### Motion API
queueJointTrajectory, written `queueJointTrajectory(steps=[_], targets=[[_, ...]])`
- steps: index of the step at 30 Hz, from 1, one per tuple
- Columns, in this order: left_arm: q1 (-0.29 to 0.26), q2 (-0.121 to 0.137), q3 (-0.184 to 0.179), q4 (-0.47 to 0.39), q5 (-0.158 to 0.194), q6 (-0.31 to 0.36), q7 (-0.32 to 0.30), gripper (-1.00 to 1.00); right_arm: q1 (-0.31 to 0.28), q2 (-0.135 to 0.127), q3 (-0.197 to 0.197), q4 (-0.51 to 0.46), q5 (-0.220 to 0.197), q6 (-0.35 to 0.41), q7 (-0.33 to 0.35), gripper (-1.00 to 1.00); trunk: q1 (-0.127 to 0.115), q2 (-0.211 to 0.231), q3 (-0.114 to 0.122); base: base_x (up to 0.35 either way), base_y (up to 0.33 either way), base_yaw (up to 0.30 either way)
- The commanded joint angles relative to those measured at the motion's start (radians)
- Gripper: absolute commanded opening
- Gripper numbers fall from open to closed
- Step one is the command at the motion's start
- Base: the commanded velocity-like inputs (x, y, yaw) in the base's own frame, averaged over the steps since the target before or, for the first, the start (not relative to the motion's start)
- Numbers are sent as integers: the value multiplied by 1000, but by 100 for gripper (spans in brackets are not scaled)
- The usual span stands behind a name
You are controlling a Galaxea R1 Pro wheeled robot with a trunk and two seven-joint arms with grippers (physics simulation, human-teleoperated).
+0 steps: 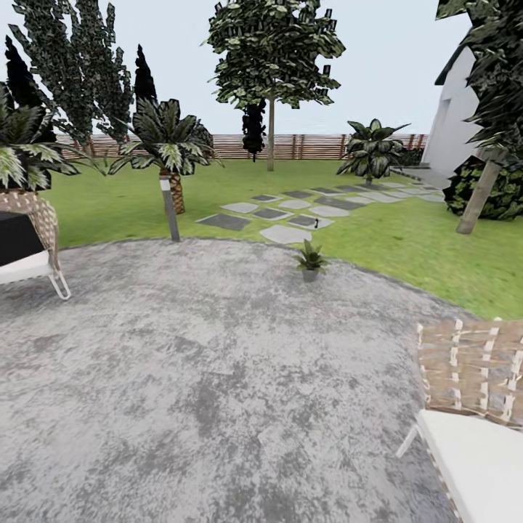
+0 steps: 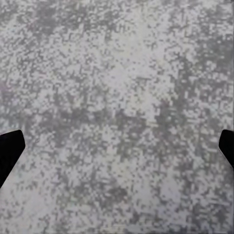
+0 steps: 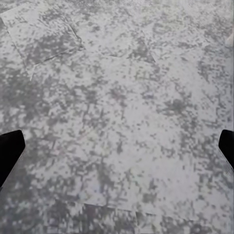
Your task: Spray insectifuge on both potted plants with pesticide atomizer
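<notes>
the small dark spray bottle [image 1: 317, 221] stands far off on a pale stepping stone [image 1: 309, 221], beyond the small grey-potted green rosette [image 1: 311, 258] at the grey stone patio [image 1: 181, 363] edge. both pincers [image 2: 117, 151] [image 3: 117, 151] hang released, empty. driving over could clip the pot.

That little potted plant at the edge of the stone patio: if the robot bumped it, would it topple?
Possibly. The potted plant sits in a small round pot that looks narrower than its leaf spread, so a nudge high up might tip it. The leaves would probably bend rather than resist. It stands on the flat grey patio, so a low push would more likely slide it.
</notes>
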State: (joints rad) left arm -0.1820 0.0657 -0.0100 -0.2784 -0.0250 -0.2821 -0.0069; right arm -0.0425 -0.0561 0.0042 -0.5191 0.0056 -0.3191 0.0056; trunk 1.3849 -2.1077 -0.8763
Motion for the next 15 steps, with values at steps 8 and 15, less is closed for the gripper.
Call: queueJointTrajectory(steps=[8,15], targets=[[-1,0,-1,1,-3,-3,-1,100,0,0,0,1,1,-3,1,100,0,0,-1,340,0,1],[-1,0,-1,1,-3,-3,-1,100,0,0,0,1,1,-3,1,100,0,0,-1,339,0,0]])
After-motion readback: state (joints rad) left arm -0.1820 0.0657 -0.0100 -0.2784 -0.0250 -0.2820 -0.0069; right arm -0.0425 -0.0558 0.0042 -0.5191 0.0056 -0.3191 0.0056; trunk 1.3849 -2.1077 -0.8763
